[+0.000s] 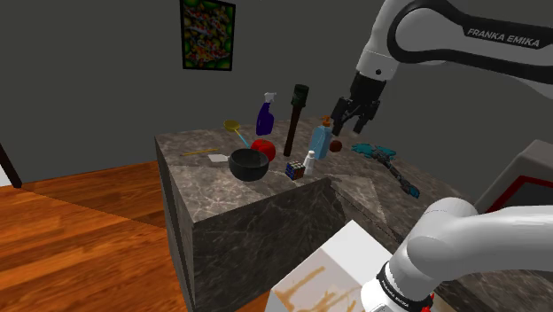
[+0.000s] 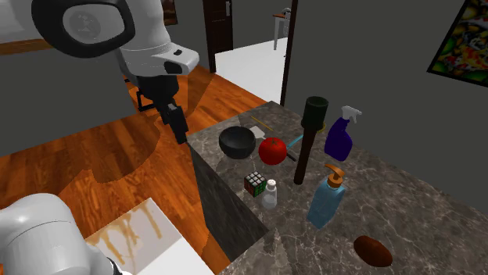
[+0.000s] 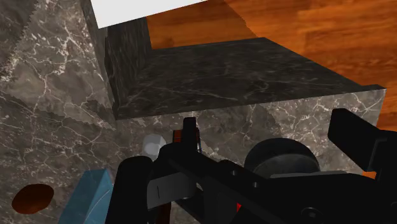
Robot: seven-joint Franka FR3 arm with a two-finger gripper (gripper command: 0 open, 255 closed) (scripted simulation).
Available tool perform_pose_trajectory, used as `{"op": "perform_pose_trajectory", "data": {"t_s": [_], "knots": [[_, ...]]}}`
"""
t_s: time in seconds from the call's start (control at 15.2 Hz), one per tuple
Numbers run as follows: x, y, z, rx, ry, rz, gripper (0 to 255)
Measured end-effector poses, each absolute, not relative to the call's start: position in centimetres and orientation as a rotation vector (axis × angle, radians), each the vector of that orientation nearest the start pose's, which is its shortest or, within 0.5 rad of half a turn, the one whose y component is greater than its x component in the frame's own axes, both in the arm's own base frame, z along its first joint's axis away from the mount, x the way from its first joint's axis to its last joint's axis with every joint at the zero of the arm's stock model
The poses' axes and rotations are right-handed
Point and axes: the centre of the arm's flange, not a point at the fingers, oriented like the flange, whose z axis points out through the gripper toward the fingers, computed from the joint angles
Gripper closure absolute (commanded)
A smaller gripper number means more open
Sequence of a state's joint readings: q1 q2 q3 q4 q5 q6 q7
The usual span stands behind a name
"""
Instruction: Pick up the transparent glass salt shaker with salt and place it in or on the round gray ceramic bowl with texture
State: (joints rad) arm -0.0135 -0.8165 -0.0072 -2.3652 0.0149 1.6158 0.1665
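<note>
Shows the pincer point(image 1: 353, 127) spread and empty, hanging right of centre in the shoulder view. Finds the salt shaker point(image 1: 310, 162) lower left of it, upright on the counter point(image 1: 372, 191), the bowl point(image 1: 249, 164) further left. Leaves everything to do, by the look of it: descend, grip, lift, set down.

shoulder view: taken from high up, beside and a little behind the stand point(image 1: 341, 266), aimed down across the worktop point(image 1: 363, 182) toward a grey wall with a painting point(image 1: 207, 34). second exterior view: set nearer, off the shoulder view's right, aimed along the worktop toward a doorway point(image 2: 250, 47). the bowl point(image 1: 249, 164), painting and stand are shared by both. wrist view: very near, aimed down over the worktop edge at the wood floor point(image 3: 305, 25).
</note>
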Motion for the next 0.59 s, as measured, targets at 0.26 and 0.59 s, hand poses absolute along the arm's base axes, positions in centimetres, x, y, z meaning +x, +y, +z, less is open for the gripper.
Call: {"op": "perform_pose_trajectory", "data": {"t_s": [0.26, 0.59], "knots": [[31.7, -1.4, 58.1, -3.105, 0.335, -0.117, 0], [34.9, -3.5, 53.3, -3.111, 0.443, -0.160, 0]]}}
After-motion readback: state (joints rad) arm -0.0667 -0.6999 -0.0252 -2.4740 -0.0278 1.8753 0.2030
